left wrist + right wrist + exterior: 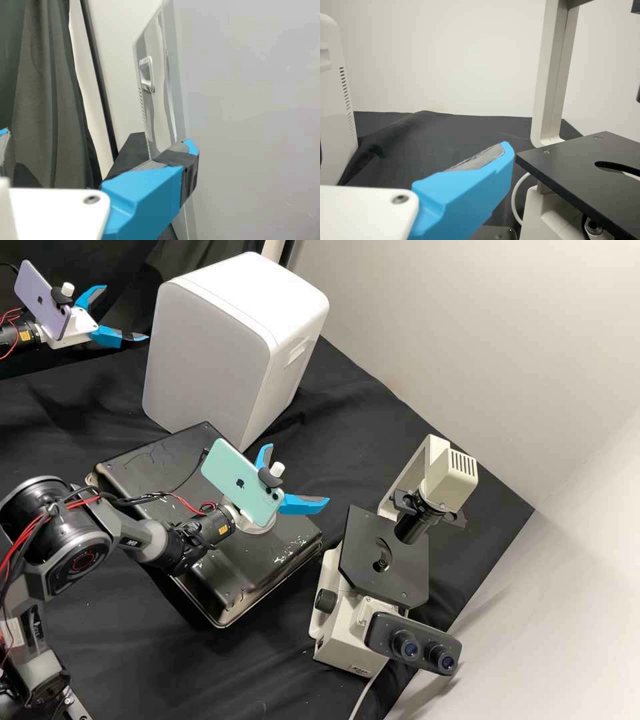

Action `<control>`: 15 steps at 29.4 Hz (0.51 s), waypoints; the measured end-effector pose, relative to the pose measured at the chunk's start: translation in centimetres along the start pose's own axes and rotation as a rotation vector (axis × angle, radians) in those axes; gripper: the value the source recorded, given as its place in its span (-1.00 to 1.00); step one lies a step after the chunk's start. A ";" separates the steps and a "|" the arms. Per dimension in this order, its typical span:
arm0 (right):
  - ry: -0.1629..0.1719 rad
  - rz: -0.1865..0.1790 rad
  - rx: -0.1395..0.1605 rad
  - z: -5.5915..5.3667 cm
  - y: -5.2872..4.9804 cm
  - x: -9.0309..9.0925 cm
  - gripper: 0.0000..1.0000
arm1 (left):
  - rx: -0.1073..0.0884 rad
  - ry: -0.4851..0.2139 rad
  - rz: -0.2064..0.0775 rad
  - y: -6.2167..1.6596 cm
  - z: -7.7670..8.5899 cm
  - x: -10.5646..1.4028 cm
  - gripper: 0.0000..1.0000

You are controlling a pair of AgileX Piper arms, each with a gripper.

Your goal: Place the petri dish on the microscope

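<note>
High slant over bench (pixel 100 400); right wrist near microscope (pixel 552 75), left perhaps toward white box (pixel 155 100).

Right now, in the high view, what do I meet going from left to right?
Left gripper, jaws open → white box-shaped appliance → right gripper, jaws open → microscope. The black tray is left out, since it spans beneath several of these.

No lettering or number can be read. Small marks, possibly print, are seen on the dark grey arm link (pixel 131 543) and the cream microscope base (pixel 343 647), both illegible.
</note>
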 end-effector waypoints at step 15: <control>0.000 0.000 0.000 0.0 0.0 0.0 1.00 | 0.010 -0.013 -0.008 -0.14 0.1 -0.3 1.00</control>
